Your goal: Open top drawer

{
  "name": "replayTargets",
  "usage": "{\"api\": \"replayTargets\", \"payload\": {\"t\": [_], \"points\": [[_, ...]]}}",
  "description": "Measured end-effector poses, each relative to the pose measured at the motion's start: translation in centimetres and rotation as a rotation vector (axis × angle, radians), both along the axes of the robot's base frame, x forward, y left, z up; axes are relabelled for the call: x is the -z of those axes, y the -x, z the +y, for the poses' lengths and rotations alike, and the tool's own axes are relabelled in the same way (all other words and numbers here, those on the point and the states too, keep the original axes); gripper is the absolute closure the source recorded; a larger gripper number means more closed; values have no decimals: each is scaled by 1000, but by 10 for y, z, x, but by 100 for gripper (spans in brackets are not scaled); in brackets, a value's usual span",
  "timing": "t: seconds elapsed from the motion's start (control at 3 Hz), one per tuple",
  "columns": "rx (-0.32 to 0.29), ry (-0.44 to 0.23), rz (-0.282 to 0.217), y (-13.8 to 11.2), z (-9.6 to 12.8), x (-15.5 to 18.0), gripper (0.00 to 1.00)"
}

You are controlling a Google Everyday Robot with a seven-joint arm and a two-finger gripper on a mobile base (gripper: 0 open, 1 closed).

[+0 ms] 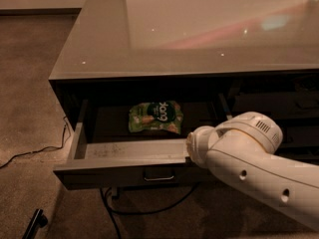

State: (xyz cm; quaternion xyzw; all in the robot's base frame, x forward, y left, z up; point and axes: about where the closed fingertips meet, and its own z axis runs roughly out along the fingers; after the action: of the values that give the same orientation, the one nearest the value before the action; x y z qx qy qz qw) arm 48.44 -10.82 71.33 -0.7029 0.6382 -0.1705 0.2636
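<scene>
Tool (193, 146) sits at the tip of the white arm (249, 173) that comes in from the lower right, pressed against the upper lip of the top drawer (119, 169), right of its middle; whether it is clenched or released cannot be told. That drawer stands pulled well out from under the glossy table (199, 29), in the centre of the frame, its grey inside showing and a green snack bag (155, 117) lying towards the back. It looks stiff and runs on slides, so it should travel straight with a steady pull and little weight. The small loop handle (159, 175) mid-front is the natural hold. A cable (30, 153) trails on the carpet at left.
</scene>
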Motion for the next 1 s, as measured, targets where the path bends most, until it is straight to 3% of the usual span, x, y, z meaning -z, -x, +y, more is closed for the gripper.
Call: {"api": "replayTargets", "payload": {"t": [0.33,1.0], "points": [[-31,-24,-25,-15,9,-3,100],[-71,-19,-5,-45,22,15,100]]}}
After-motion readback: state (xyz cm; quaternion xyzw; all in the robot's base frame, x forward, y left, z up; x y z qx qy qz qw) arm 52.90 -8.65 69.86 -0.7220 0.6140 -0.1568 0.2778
